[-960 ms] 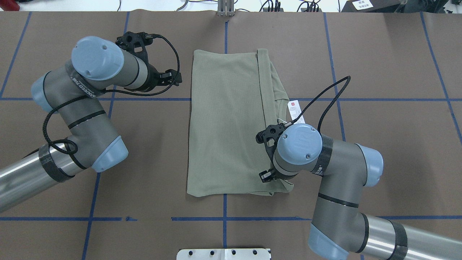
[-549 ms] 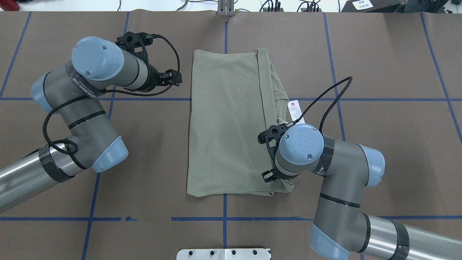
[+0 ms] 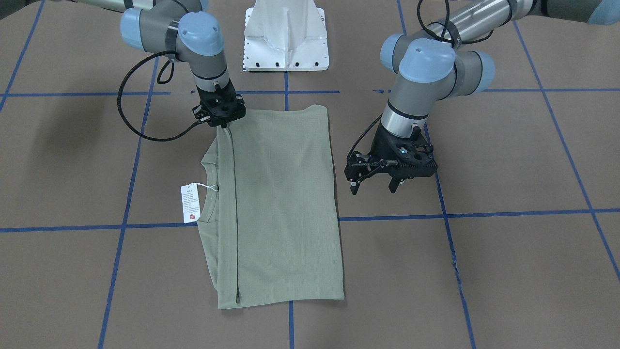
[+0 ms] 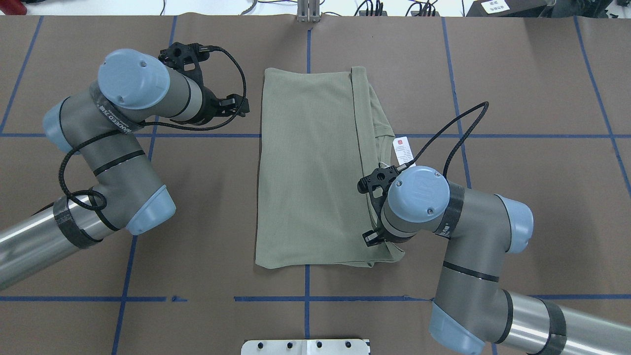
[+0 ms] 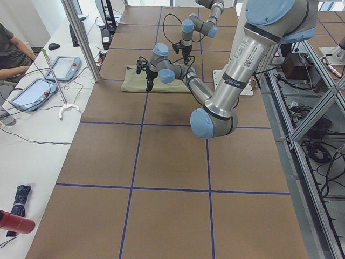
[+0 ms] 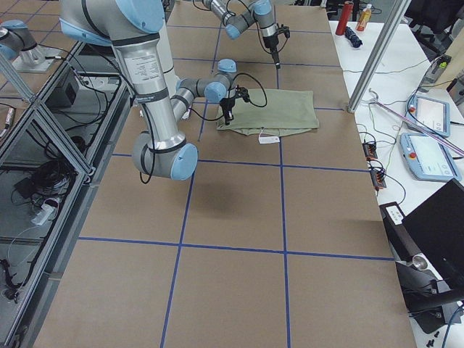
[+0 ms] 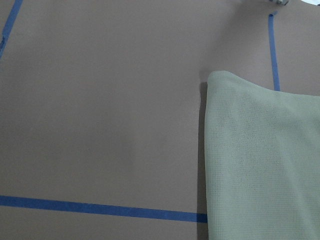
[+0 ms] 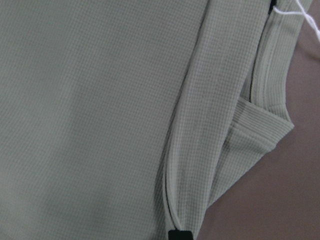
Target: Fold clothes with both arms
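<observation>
Brown tabletop, 1 shirt w/ 1 tag, 2 grippers: left gripper apart, right gripper pinched on shirt.

Here's your left arm: silver-grey tubes, rounded light-blue joint caps dotted with small screws, and black bands around the tube, one with white lettering. On the other side of the white pedestal, your right arm has the same build, with a logo pressed into its wrist cap. A black braided cable arcs off each wrist. Both ends are black: the left pincer has an angular open frame, and the right pincer is blocky with bolt heads.
</observation>
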